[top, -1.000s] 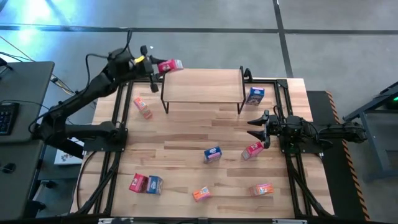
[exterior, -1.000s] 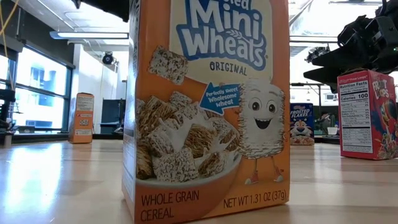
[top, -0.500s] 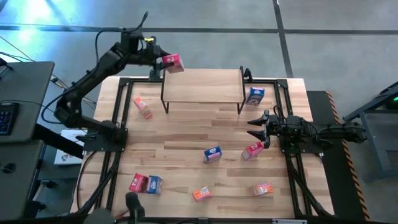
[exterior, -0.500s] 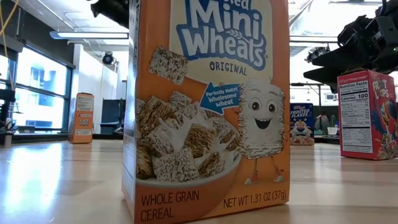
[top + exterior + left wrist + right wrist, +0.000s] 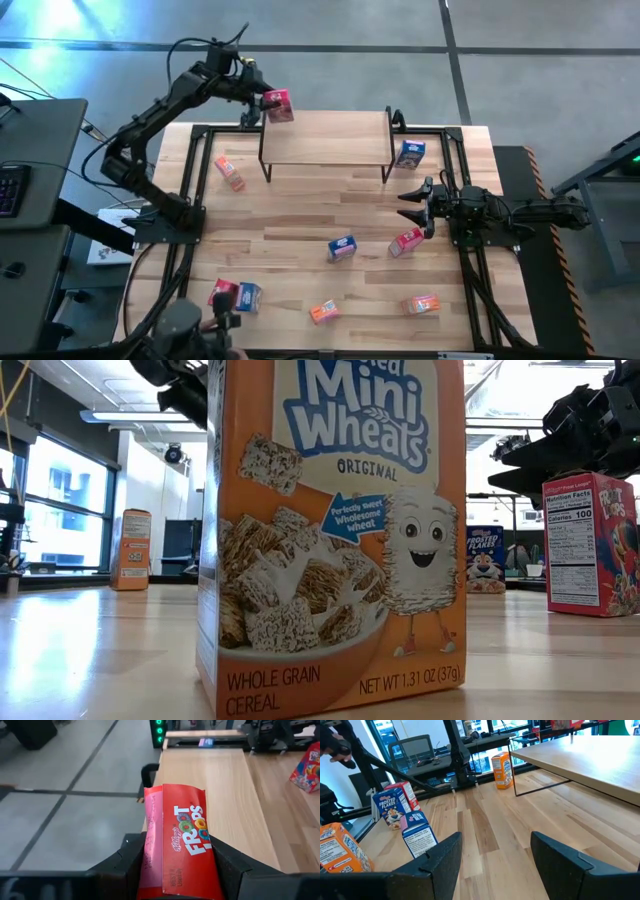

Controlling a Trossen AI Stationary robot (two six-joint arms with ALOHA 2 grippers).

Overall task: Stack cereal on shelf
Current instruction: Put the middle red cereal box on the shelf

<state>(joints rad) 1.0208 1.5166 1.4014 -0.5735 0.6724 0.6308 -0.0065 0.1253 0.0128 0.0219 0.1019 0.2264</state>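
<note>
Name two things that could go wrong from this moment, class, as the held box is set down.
The left tool holds the red Froot Loops box right at the shelf corner; released there, it may tip off the edge. The shelf top is bare, so a leaning first box could spoil later stacking.

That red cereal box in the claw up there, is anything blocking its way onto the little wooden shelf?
Nothing visible does. The left claw holds the red Froot Loops cardboard box at the left end of the low wooden shelf with black legs, whose plank top lies bare.
</note>
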